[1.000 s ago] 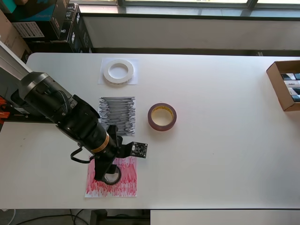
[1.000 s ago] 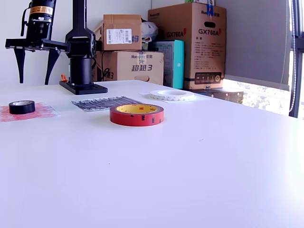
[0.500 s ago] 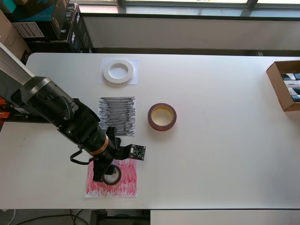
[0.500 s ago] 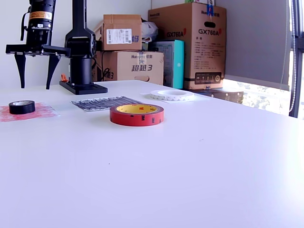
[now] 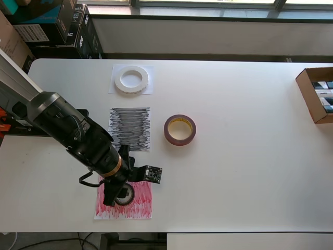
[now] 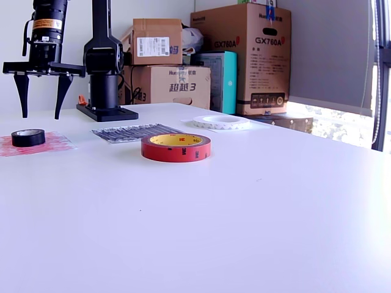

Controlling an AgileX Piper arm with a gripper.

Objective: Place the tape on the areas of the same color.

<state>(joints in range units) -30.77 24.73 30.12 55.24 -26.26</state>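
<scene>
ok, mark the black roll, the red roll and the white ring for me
black roll (image 6: 28, 137), exterior view, on its outer side wall
red roll (image 5: 171, 137), overhead view, on its dark-red outer wall
white ring (image 5: 124, 82), overhead view, on its flat top face

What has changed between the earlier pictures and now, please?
The open tool has drifted slightly toward the exterior view's left, above the small black tape roll, holding nothing. The black roll stayed on the red-scribbled sheet; the dark-red roll and white ring have not moved.
</scene>
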